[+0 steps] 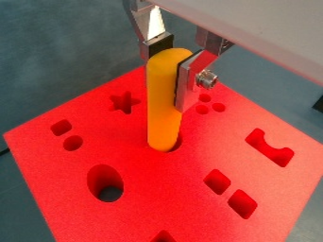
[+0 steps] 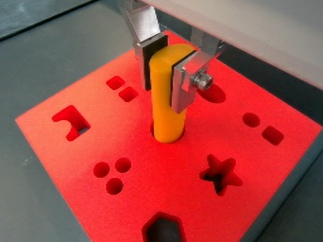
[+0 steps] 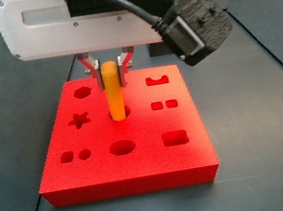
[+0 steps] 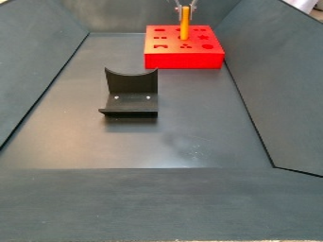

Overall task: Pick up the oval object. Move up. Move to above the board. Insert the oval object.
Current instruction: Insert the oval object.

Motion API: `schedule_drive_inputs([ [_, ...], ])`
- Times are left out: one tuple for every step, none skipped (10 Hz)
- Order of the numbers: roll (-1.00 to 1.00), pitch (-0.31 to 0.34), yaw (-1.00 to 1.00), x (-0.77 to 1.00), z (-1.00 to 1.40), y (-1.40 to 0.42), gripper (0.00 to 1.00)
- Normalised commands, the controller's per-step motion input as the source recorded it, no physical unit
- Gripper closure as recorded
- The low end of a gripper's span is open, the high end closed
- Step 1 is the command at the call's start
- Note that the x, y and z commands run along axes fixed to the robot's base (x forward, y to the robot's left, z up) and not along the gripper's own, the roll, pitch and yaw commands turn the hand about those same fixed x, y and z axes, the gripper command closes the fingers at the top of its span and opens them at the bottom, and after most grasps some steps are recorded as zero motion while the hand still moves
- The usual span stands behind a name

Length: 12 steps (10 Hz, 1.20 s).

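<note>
Item, insertion step: my gripper (image 1: 173,59) clenched on the top of 1 orange-yellow oval peg (image 1: 164,104), upright with its lower end entering the red board's (image 1: 151,203) oval hole; next, I judge, push straight down, then release.

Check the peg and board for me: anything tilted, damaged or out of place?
Nothing stands out. The oval object stands upright with its lower end in a hole of the board, the tool closed on its top. The board looks undamaged. The fixture sits apart on the floor.
</note>
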Motion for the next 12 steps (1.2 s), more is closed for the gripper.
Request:
schedule_drive_inputs([
  [-0.05,-0.130,0.00,-0.14,-0.47,0.00,1.00],
  [-0.10,-0.196,0.00,-0.21,-0.75,0.00,1.00],
  [-0.11,-0.234,0.00,-0.20,-0.70,0.00,1.00],
  [-0.19,-0.409,-0.10,-0.10,-0.37,-0.04,1.00],
  [-0.22,-0.500,-0.15,0.00,-0.20,-0.08,1.00],
  [-0.14,-0.484,-0.12,0.11,-0.25,0.00,1.00],
  [-0.16,-0.281,0.00,0.95,-0.53,0.12,1.00],
  [-0.04,-0.096,0.03,0.89,-0.69,0.15,1.00],
  [0.29,0.126,0.26,0.81,-0.35,0.11,1.00],
  [0.47,0.194,0.35,0.52,-0.06,0.08,1.00],
  [0.36,0.246,0.00,0.03,-0.13,0.00,1.00],
  [0.00,-0.009,0.00,0.00,0.00,0.00,1.00],
])
